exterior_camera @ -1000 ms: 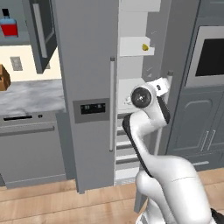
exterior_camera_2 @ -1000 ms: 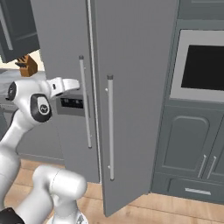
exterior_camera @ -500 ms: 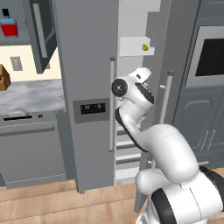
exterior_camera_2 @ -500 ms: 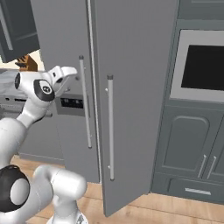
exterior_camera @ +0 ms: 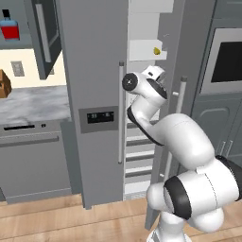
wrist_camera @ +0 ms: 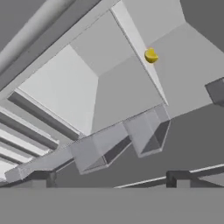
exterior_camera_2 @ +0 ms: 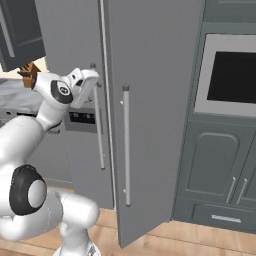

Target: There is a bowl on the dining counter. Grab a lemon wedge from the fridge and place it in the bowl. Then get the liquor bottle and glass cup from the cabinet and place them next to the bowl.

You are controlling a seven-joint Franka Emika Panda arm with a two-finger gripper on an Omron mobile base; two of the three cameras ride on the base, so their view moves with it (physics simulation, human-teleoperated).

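Observation:
The fridge [exterior_camera: 94, 71] has its right door [exterior_camera_2: 155, 100] swung ajar, showing white shelves inside. The lemon wedge [exterior_camera: 156, 49] lies on a white shelf high in the opening; in the hand view the lemon wedge [wrist_camera: 151, 55] is small and yellow, up and right of centre. My gripper [wrist_camera: 109, 178] is open and holds nothing, its fingertips [wrist_camera: 178, 176] spread wide at the bottom. The gripper [exterior_camera: 158, 74] hangs below the wedge, at the gap between the doors. The liquor bottle [exterior_camera: 9, 29] stands in the cabinet [exterior_camera: 45, 38], far left, with the cabinet door open.
A built-in oven [exterior_camera_2: 230, 70] and grey base cabinets [exterior_camera_2: 215, 165] stand right of the fridge. To the left lies a marble worktop [exterior_camera: 28, 101] with a brown object [exterior_camera: 4, 84] on it. The open fridge door juts out over the wooden floor [exterior_camera_2: 210, 240].
The arm has swung round; the hand moved left and a little up, towards the opening between the fridge doors. The jaws stayed open.

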